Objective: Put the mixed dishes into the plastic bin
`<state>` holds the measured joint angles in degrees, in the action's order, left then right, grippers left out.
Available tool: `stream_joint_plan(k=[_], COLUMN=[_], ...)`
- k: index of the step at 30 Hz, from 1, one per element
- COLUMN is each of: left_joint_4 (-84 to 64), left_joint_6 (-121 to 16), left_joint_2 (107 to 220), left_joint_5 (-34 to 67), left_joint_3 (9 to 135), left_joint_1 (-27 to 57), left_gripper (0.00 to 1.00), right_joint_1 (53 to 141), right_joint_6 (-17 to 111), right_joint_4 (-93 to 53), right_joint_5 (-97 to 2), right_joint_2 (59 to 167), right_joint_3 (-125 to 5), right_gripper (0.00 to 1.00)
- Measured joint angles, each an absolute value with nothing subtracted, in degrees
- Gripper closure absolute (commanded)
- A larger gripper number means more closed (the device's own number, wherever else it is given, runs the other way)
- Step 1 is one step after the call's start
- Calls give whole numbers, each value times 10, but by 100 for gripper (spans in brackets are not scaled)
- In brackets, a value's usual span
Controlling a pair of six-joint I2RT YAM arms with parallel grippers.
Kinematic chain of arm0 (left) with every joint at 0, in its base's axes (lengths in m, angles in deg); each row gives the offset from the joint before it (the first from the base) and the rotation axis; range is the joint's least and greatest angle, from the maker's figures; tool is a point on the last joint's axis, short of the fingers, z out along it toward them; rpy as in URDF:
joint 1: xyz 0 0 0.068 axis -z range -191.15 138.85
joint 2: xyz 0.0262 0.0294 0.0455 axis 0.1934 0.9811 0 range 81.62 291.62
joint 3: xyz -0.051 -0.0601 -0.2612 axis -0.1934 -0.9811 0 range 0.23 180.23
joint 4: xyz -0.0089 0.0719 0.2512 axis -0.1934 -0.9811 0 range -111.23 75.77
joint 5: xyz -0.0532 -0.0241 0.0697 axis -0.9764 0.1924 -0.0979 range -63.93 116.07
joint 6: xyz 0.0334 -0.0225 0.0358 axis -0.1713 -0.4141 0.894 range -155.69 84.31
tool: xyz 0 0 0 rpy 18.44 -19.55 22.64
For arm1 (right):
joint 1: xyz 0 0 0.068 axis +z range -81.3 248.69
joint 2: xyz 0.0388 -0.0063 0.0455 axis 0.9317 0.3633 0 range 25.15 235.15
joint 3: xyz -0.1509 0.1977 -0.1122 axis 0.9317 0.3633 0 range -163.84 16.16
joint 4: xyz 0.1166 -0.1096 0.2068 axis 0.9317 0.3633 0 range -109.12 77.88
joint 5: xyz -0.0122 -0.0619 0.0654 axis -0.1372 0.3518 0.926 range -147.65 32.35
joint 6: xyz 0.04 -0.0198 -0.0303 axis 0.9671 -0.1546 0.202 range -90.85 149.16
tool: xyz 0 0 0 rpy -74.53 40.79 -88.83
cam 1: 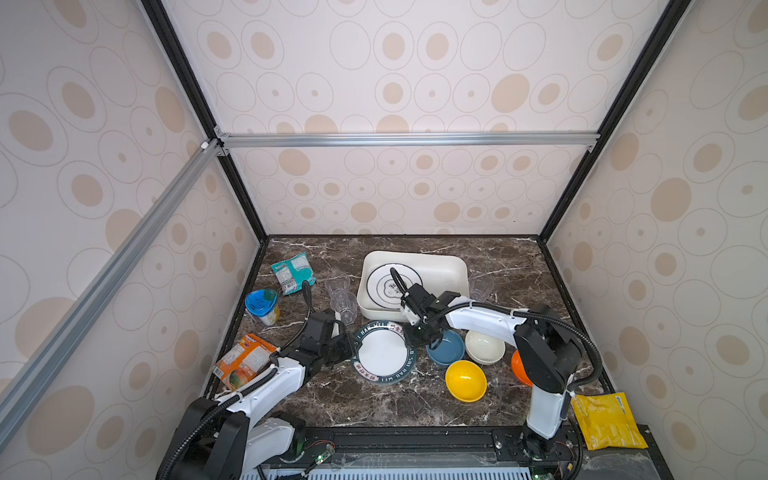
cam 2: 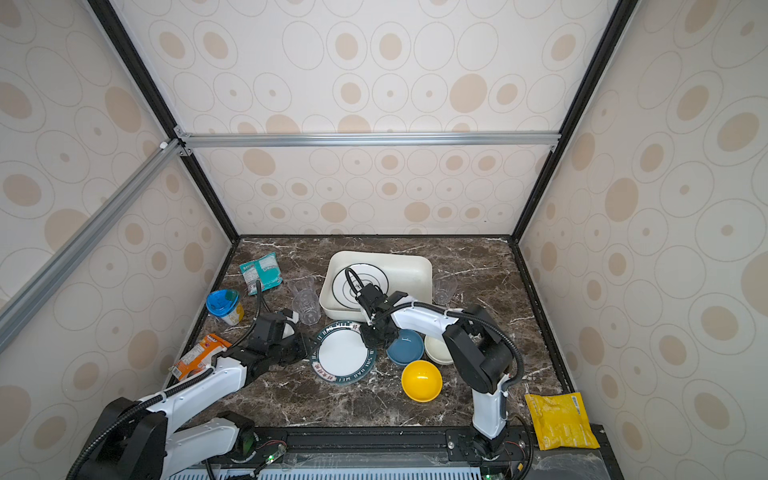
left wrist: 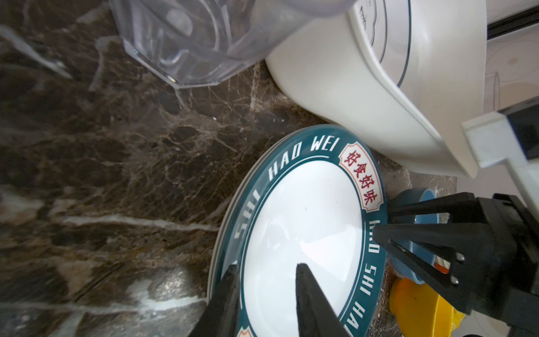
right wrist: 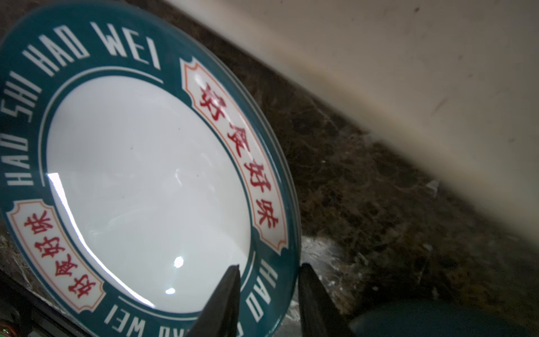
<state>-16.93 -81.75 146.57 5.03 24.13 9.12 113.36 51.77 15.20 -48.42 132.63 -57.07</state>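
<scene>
The teal-rimmed plate [cam 1: 382, 353] lies flat near the middle of the counter [cam 1: 374, 407], just in front of the plastic bin [cam 1: 415, 255], which holds another plate [cam 1: 376, 291]. The left claw [left wrist: 267, 267] and right claw [right wrist: 269, 267] stand at opposite sides of it. Each has its jaws apart, the right's astride the rim, one finger inside and one outside, the left's both over the plate, and neither visibly pinches. Once the left is astride the rim too, both should probably close evenly and lift level together, clearing the bin's near wall and the blue bowl [cam 1: 446, 347] just beside the right claw.
</scene>
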Motion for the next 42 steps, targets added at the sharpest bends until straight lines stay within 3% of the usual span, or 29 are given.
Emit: stream_joint_plan(k=[12,21,42], left_joint_4=[-203,-203,-194], left_joint_6=[-818,-818,-818], left_joint_2=[1440,1448,1467], left_joint_5=[93,94,89], left_joint_3=[242,241,231], left_joint_1=[92,92,92], left_gripper=[62,70,77], right_joint_1=[1134,1134,1136], right_joint_6=[519,522,522], right_joint_4=[152,152,152], right_joint_5=[-487,-492,-502], right_joint_2=[1326,1325,1325], right_joint_3=[-571,-571,-571], right_gripper=[69,73,76])
